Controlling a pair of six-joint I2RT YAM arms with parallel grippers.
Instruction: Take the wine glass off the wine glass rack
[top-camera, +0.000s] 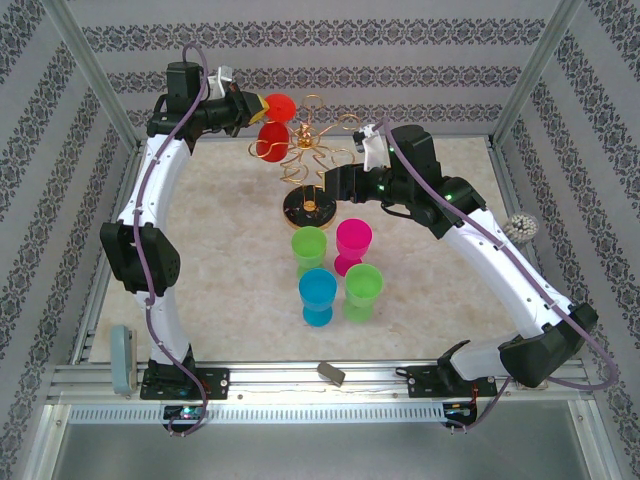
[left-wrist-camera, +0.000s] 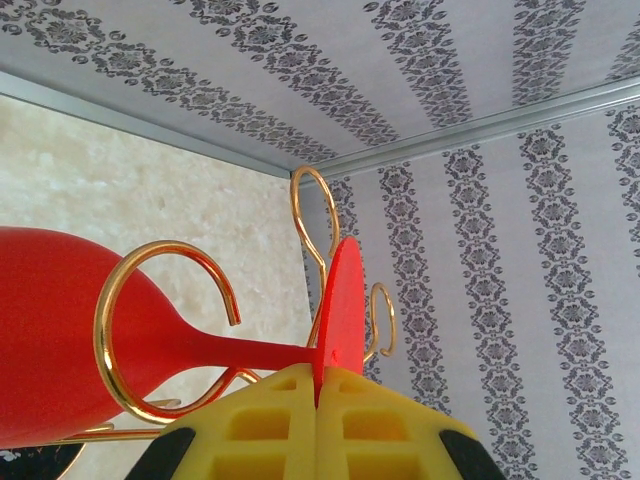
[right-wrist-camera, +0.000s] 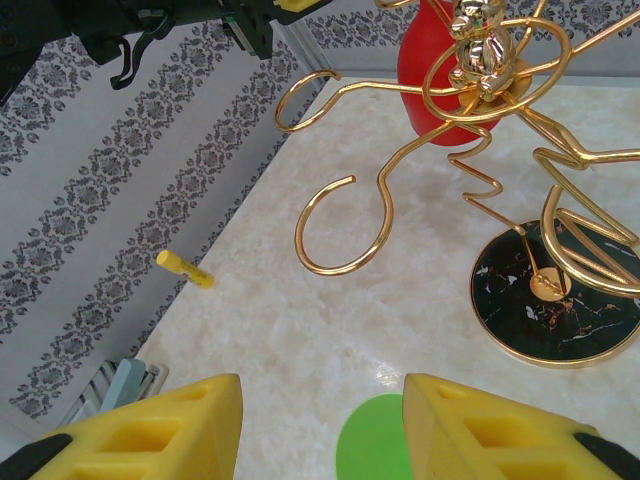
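Note:
A red wine glass (top-camera: 273, 133) hangs on the wine glass rack (top-camera: 312, 150), a gold wire tree on a round black base (top-camera: 309, 209). Its stem (left-wrist-camera: 240, 350) lies inside a gold loop (left-wrist-camera: 108, 335), with the bowl to the left. My left gripper (left-wrist-camera: 318, 385) is shut on the edge of the glass's flat red foot (left-wrist-camera: 342, 300), high at the rack's left side (top-camera: 262, 103). My right gripper (right-wrist-camera: 322, 420) is open and holds nothing. It hovers high beside the rack, right of the stem (top-camera: 330, 185). The red bowl (right-wrist-camera: 425, 70) shows behind the wires.
Several coloured plastic glasses stand in front of the rack: green (top-camera: 309, 248), pink (top-camera: 352, 245), blue (top-camera: 318, 296), green (top-camera: 363, 291). One green top (right-wrist-camera: 375, 440) lies below my right fingers. A yellow stick (right-wrist-camera: 185, 269) lies by the left wall, and a brush (top-camera: 518, 228) at the right edge.

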